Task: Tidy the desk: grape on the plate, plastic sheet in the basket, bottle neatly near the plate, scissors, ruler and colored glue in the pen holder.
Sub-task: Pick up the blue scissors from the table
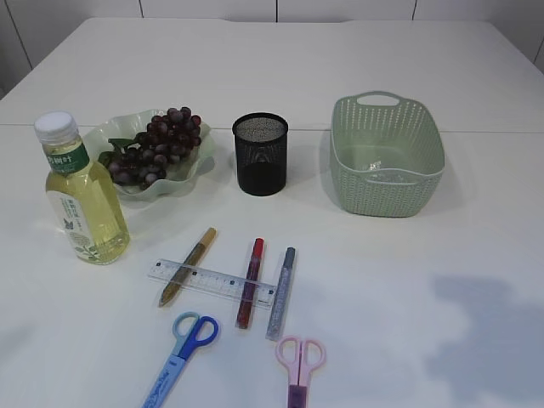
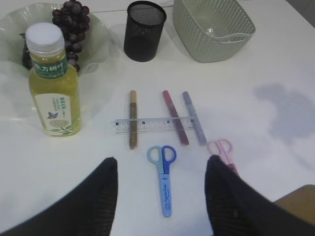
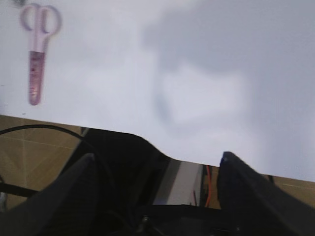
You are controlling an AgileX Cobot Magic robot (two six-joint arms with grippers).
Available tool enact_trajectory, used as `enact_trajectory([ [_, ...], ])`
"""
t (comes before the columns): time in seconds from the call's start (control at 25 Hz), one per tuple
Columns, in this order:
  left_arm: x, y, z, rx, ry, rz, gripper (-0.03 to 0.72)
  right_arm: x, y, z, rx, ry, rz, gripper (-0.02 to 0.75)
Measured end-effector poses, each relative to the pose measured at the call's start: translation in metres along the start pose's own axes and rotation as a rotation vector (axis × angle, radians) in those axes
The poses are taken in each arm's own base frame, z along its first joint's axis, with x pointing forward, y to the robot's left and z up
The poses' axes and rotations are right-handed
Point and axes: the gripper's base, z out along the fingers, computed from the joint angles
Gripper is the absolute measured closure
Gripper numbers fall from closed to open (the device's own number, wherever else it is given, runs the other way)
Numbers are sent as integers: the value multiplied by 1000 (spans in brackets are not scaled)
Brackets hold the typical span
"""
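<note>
So here we've got the left gripper (image 2: 161,196) hanging above the near edge of the white table (image 1: 476,221), jaws spread and holding nothing. Right between its fingers, a bit farther out, lie the blue scissors (image 2: 164,177), not touching either finger. The pink scissors (image 2: 222,153) sit just beside the right-hand finger. Past those, the clear ruler (image 2: 152,125) lies across three glitter glue pens: gold (image 2: 132,118), red (image 2: 175,117) and silver-blue (image 2: 194,118).

The green tea bottle (image 2: 51,81) stands upright off to the left, just in front of the wavy green plate (image 1: 191,170), and the grapes (image 1: 157,144) are on that plate. The black mesh pen holder (image 1: 260,154) and the green basket (image 1: 387,153) stand behind, well apart from the tool.

The right gripper (image 3: 157,172) is wide open too, hovering over the table's front edge, pink scissors far off to its upper left.
</note>
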Motion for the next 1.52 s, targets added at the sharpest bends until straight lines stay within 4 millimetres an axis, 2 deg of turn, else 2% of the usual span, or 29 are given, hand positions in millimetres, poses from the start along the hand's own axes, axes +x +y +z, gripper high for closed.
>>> enact_trajectory([
  [0.2, -4, -4, 6, 70, 41, 11, 273, -8, -11, 8, 106, 22, 20, 155],
  [0.4, -8, -5, 30, 168, 164, -10, 273, -13, -12, 10, 121, 27, 22, 155],
  [0.6, -28, -7, 45, 210, 213, 39, 273, -14, -13, 10, 134, 21, 16, 155],
  [0.76, -48, -22, 54, 265, 234, 127, 273, -14, -13, 10, 134, 21, 14, 155],
  [0.88, -57, -35, 68, 266, 305, 180, 273, -13, -13, 10, 136, 36, 12, 155],
  [1.04, -52, -51, 102, 180, 503, 219, 273, -11, -13, 10, 138, 52, -2, 155],
  [1.24, -31, -65, 146, 89, 726, 165, 274, -11, -14, 9, 149, 53, -22, 155],
  [1.52, -4, -63, 195, -28, 911, 36, 296, -12, -17, 9, 174, 54, -49, 155],
])
